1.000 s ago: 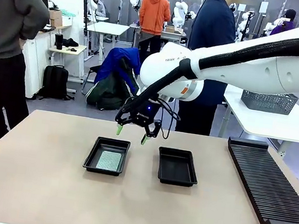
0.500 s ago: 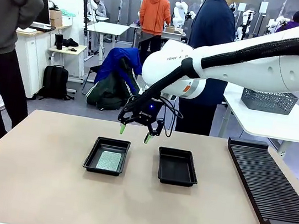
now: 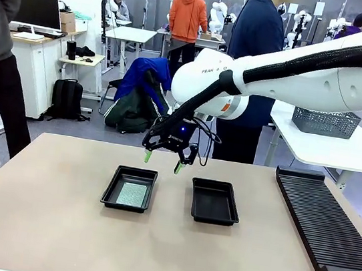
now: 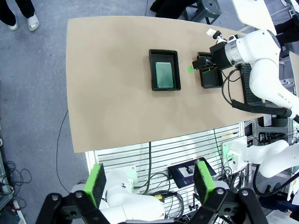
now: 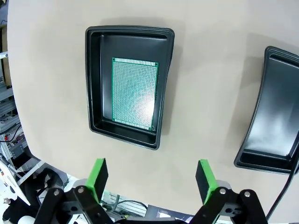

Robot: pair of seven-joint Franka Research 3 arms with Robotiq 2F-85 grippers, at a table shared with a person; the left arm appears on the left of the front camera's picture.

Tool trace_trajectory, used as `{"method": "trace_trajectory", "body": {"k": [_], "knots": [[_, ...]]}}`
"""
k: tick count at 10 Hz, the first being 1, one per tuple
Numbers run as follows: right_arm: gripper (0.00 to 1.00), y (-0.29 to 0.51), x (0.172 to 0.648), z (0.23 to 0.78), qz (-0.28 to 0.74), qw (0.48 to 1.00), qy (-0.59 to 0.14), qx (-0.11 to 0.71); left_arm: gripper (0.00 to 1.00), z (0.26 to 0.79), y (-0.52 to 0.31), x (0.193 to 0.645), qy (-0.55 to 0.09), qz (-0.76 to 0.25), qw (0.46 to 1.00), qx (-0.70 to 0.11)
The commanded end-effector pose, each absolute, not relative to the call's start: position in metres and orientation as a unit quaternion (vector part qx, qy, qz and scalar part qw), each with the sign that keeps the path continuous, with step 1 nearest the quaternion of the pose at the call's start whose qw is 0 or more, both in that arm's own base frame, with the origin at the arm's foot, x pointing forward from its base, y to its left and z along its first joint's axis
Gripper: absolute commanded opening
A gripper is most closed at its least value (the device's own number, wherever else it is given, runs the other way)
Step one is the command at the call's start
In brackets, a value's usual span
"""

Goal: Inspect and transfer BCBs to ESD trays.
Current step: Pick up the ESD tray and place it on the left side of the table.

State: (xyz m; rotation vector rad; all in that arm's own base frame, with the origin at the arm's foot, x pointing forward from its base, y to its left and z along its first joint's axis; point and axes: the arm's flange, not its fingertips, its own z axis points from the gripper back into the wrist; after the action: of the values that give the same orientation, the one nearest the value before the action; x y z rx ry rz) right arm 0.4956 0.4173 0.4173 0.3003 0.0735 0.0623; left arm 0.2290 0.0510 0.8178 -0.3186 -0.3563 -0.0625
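We had right fingers point(image 3: 145, 157) open and empty above the ESD trays point(image 3: 112, 186); left fingers point(image 4: 97, 182) open too; one BCB point(image 5: 134, 93) sat trayed.

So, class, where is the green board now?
Front view: the board lies flat in the left tray, beside the empty right tray, near the open right gripper.

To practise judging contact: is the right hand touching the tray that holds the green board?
Apart. Right wrist view: bare table lies between the open right hand and the tray.
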Motion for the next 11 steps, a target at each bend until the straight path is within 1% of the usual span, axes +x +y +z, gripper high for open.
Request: {"method": "trace_trajectory", "body": {"k": [1, 9, 10, 11], "knots": [[1.0, 0.418, 0.495, 0.418, 0.032, 0.987, 0.037, 0.15, 1.0, 0.817, 0.051, 0.23, -0.177, -0.029, 0.971, -0.157], [1.0, 0.418, 0.495, 0.418, 0.032, 0.987, 0.037, 0.15, 1.0, 0.818, 0.051, 0.229, -0.176, -0.031, 0.971, -0.158], [1.0, 0.417, 0.496, 0.417, 0.031, 0.988, 0.037, 0.15, 1.0, 0.806, 0.031, 0.248, -0.16, -0.051, 0.974, -0.151], [1.0, 0.401, 0.482, 0.42, 0.029, 0.984, 0.024, 0.176, 1.0, 0.795, 0.012, 0.262, -0.148, -0.072, 0.976, -0.142]]}}
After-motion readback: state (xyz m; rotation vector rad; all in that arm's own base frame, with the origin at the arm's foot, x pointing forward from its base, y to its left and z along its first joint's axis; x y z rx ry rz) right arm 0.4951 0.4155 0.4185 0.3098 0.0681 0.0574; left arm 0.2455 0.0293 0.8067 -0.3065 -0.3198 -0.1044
